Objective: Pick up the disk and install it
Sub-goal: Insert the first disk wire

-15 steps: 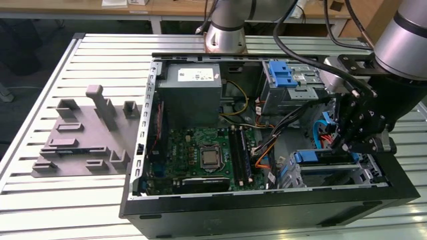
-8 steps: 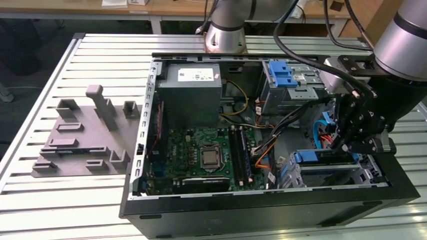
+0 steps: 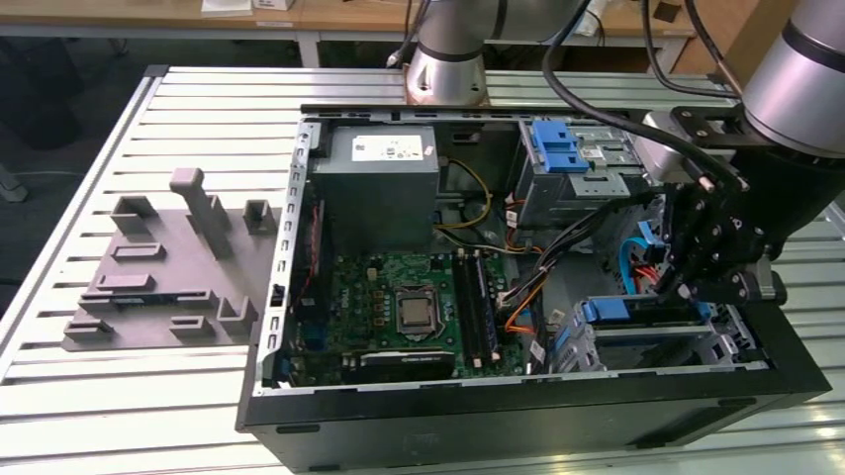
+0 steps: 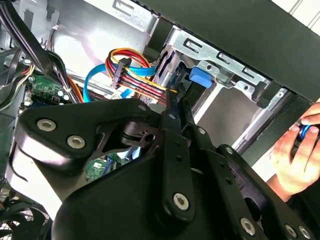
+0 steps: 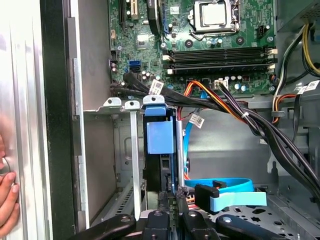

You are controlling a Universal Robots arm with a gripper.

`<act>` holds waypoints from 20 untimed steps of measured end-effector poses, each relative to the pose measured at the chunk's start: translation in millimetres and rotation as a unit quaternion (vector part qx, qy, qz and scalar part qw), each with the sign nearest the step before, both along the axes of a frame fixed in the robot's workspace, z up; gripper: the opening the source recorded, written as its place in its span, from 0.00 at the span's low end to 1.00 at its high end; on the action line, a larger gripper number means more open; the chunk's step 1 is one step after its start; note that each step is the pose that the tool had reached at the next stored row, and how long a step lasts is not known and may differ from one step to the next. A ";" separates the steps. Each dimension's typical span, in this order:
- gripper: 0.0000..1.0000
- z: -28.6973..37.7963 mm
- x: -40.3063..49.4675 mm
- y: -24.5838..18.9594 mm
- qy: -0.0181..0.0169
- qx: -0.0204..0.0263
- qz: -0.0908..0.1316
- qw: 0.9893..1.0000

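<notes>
My fingers (image 5: 169, 212) pinch the disk (image 5: 160, 150) standing in its bay (image 5: 122, 150), bundled cables (image 5: 240, 117) beside; a person's hand (image 5: 6, 200) rests outside the case.

Bright, even light; soft shadows.

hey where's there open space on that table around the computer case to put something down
Bare slatted table lies behind the grey fixture block, beside the open case on the exterior view's left; a strip runs in front of that block too. Inside the case it is crowded: motherboard, cables, drive cage, and the gripper down at the disk.
</notes>
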State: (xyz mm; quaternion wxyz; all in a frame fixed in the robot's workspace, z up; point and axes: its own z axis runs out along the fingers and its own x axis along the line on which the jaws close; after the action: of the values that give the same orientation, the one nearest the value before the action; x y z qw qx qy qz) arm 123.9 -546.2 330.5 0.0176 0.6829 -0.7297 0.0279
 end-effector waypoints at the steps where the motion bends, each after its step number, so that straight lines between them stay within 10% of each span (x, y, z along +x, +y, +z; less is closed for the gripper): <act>1: 0.17 0.0 0.0 0.0 0.000 0.000 0.000 1.000; 20: 0.24 4.4 0.0 0.0 0.000 0.003 0.000 1.000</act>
State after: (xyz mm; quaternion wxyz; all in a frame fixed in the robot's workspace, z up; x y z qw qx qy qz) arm 123.9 -546.2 334.9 0.0158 0.6830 -0.7298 0.0259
